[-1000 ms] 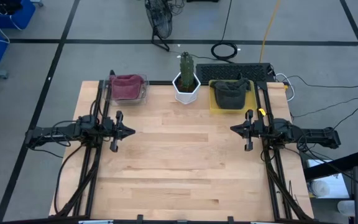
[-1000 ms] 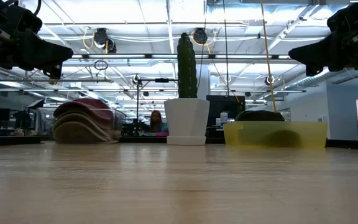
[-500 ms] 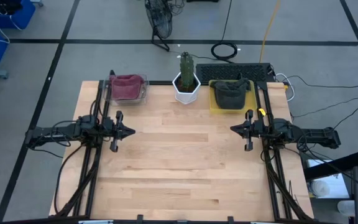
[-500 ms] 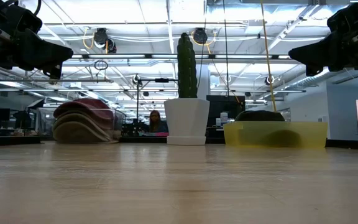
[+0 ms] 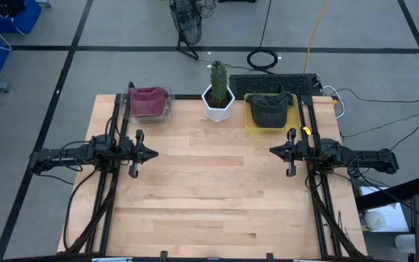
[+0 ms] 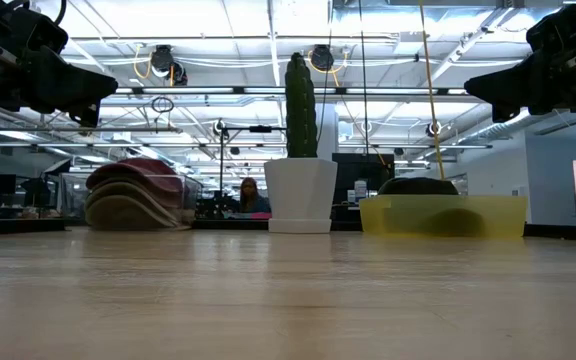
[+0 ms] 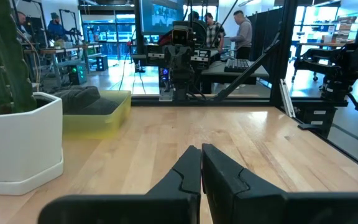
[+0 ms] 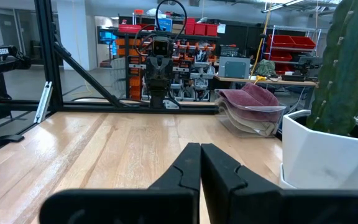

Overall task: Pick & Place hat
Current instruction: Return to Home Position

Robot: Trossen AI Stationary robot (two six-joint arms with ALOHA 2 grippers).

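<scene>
A dark grey hat (image 5: 268,110) lies in a yellow tray (image 5: 249,124) at the table's far right; in the low view the hat (image 6: 418,186) shows above the tray (image 6: 443,216). A stack of maroon and tan hats (image 5: 148,102) sits in a clear tray at the far left, also seen in the low view (image 6: 133,193). My left gripper (image 5: 153,153) hovers shut over the table's left side, pointing right. My right gripper (image 5: 272,151) hovers shut over the right side, pointing left. Both are well clear of the hats.
A white pot with a green cactus (image 5: 217,93) stands between the two trays at the far edge. Bare wooden tabletop (image 5: 217,196) spreads between the arms and toward the near edge. Black frame rails run along both sides. People show in the room beyond.
</scene>
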